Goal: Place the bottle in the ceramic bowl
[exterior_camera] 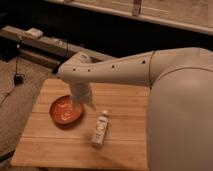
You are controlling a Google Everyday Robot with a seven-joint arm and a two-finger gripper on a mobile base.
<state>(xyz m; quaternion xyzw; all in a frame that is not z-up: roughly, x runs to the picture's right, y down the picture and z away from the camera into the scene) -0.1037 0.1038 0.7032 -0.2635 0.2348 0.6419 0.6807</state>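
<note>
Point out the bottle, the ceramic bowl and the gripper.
bottle (100, 131): camera view, label.
ceramic bowl (60, 112): camera view, bare inside.
gripper (83, 104): camera view, lower end, over bowl's right edge.

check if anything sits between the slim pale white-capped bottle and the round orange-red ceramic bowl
Nothing visible does: only bare wooden table lies between the bottle and the bowl. The gripper hangs over the bowl's rim on the bottle's side.

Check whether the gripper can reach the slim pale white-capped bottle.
Probably yes: the gripper hangs over the round orange-red ceramic bowl; the bottle sits uncovered right beside it, nothing between.
</note>
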